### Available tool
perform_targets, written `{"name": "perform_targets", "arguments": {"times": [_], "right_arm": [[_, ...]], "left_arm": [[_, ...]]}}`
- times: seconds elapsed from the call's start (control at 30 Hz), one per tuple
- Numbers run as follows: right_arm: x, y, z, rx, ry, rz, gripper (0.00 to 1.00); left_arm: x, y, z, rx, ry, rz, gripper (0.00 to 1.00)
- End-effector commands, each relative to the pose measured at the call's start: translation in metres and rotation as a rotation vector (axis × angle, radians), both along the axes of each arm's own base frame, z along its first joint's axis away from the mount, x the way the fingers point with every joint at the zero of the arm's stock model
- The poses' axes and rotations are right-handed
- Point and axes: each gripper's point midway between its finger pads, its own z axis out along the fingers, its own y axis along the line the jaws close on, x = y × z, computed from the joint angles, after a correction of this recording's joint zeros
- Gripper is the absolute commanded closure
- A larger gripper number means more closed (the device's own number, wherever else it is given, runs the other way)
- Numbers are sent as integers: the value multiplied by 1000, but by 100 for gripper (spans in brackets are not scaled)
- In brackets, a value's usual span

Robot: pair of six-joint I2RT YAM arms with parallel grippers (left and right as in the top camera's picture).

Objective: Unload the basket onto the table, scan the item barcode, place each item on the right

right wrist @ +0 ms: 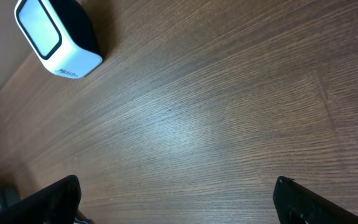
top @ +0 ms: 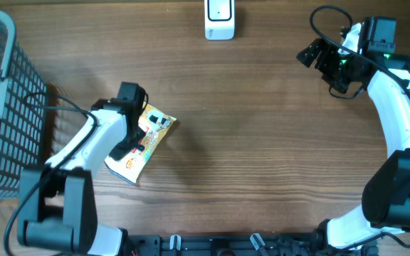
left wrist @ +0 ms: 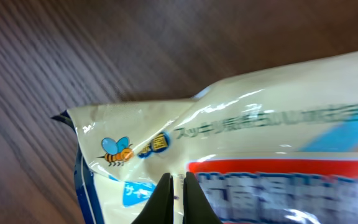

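Two grippers in view. Left gripper (left wrist: 174, 180) pinched shut over the snack packet (top: 152, 131), lying left of centre on the wooden table (top: 262, 142); grip on it unclear. Right gripper (right wrist: 178, 198) spread wide, empty, upper right. White barcode scanner (top: 219, 18) at top centre.

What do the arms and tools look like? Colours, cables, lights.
Both arms match: left arm and right arm have white link shells with black joints and bases. The left tool and right tool are black with tapered tips. A thin black cable loops by the right wrist, where a green light glows.
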Motion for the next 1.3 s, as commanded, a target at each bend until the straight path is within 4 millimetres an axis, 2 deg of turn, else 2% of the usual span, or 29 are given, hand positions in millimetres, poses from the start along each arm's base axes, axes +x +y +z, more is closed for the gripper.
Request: {"name": "perform_targets", "arguments": {"times": [0.0,0.07,0.13,0.23,0.4,0.5,0.6,0.67,0.77,0.87,0.93,1.07,1.1,1.17,1.27], "right_arm": [[0,1,2,-5,-6,-2,0],[0,1,2,-5,-6,-2,0],[0,1,2,-5,-6,-2,0],[0,1,2,-5,-6,-2,0],[0,1,2,-5,-6,-2,0],[0,1,2,-5,-6,-2,0],[0,1,2,-5,-6,-2,0],[0,1,2,-5,-6,-2,0],[0,1,2,-5,-6,-2,0],[0,1,2,-5,-6,-2,0],[0,1,2,-5,-6,-2,0],[0,1,2,-5,-6,-2,0],[0,1,2,-5,-6,-2,0],[0,1,2,-5,-6,-2,0],[0,1,2,-5,-6,-2,0]], "left_arm": [[40,-14,69,-88,-225,-34,96],[45,-23,80,-140,-276,-61,96],[44,-23,80,-142,-276,-62,96],[44,-33,56,-189,-257,-67,96],[43,-66,3,-330,-214,-111,96],[36,-79,-30,-329,-151,-146,96],[34,-88,-46,-327,-117,-169,96],[37,-105,-53,-368,-121,-221,96],[44,-150,-49,-494,-164,-395,96],[46,-191,-40,-583,-213,-499,96],[43,-236,-27,-696,-264,-614,96],[31,-297,-2,-805,-329,-783,96],[30,-305,7,-807,-342,-823,96],[37,-305,23,-775,-359,-822,96],[57,-275,50,-652,-384,-749,96]]}}
